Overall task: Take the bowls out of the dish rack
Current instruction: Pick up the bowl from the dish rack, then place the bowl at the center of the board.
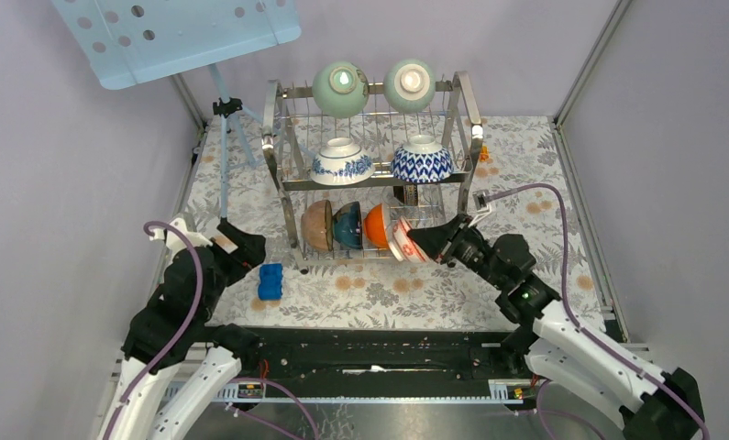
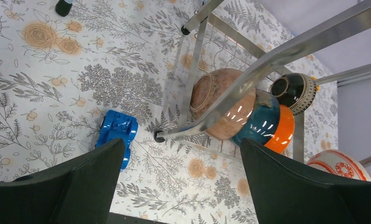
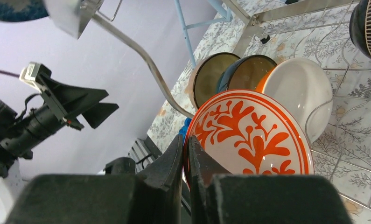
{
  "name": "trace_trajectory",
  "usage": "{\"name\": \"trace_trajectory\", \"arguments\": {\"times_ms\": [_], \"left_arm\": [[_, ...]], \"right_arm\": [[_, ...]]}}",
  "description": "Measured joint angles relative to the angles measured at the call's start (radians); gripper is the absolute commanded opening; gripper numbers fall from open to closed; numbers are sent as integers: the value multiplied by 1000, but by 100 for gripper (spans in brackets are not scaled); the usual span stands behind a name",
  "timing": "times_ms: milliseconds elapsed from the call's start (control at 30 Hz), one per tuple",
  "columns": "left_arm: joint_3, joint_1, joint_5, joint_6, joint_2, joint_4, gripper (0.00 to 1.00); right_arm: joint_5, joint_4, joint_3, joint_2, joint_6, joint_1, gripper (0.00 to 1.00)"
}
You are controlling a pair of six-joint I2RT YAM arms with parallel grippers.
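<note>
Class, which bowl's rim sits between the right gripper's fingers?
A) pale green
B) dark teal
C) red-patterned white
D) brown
C: the right gripper pinches the rim of the red-patterned white bowl, which it has lifted from the right end of the lower row of the dish rack.

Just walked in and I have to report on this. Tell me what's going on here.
The right gripper is pinched shut on the rim of the red-patterned bowl, lifted from the right end of the dish rack's lower row. The other eight bowls sit in the rack. The left gripper hangs open over the table near a small blue object, holding nothing.
</note>
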Motion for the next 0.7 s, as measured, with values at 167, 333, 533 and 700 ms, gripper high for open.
{"name": "trace_trajectory", "arguments": {"times_ms": [167, 333, 533, 700], "left_arm": [[22, 0, 41, -9, -4, -26, 99], [21, 0, 122, -14, -3, -33, 99], [2, 0, 219, -42, 11, -44, 99], [-26, 0, 302, -61, 32, -55, 99]], "right_arm": [[-32, -208, 56, -123, -101, 8, 0], [-20, -409, 100, -204, -222, 60, 0], [72, -610, 152, -211, -351, 200, 0], [188, -676, 175, -150, -421, 346, 0]]}}
